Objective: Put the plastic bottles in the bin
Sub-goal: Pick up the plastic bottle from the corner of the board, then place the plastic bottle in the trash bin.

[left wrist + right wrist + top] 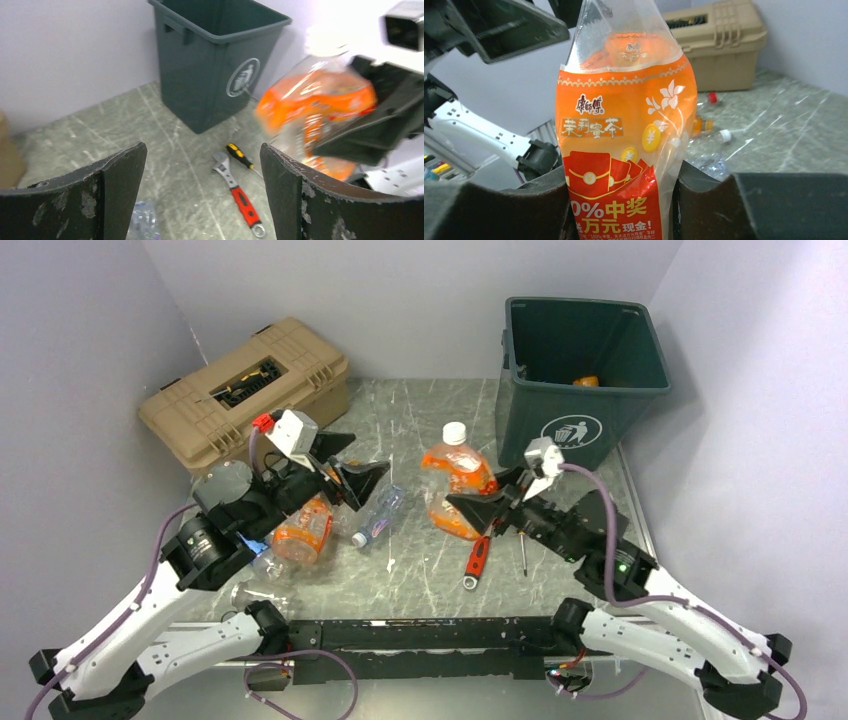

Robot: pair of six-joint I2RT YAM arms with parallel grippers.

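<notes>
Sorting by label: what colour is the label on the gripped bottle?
Orange label, red band below; clearest in the right wrist view.

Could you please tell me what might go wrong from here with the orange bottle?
1. The right gripper clamps the orange bottle on its thin, crumpled body, so it may slip or twist.
2. The open left gripper stands near it and could clip it.
3. The bin is tall; the bottle might strike its rim and fall outside.
</notes>
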